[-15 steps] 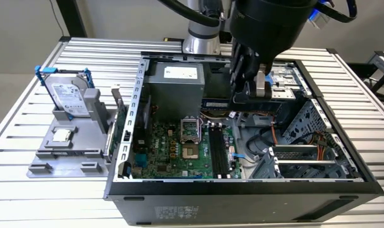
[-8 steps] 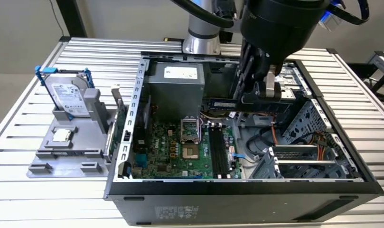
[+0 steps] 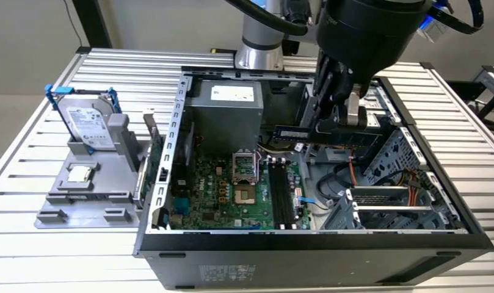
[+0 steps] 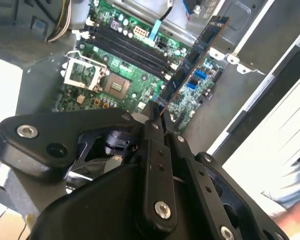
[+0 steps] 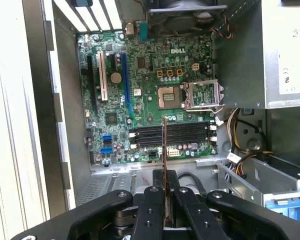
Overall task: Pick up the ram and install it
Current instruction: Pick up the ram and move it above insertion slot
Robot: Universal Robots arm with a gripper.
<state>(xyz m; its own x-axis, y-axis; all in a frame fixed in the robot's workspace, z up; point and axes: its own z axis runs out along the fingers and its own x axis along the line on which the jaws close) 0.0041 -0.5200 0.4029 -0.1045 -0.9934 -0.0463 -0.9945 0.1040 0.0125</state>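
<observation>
The ram (image 4: 195, 55) is held clamped in the end effector (image 5: 164, 176) above the motherboard (image 5: 145, 95), crosswise to the memory slots (image 5: 182, 134); alignment along one slot is judged essential.

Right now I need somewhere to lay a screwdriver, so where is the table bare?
Bare table lies at the exterior view's left, between the grey holder and the near edge, and at its right, beside the computer case. Inside the case is crowded: the hand holds the memory stick over the board.
</observation>
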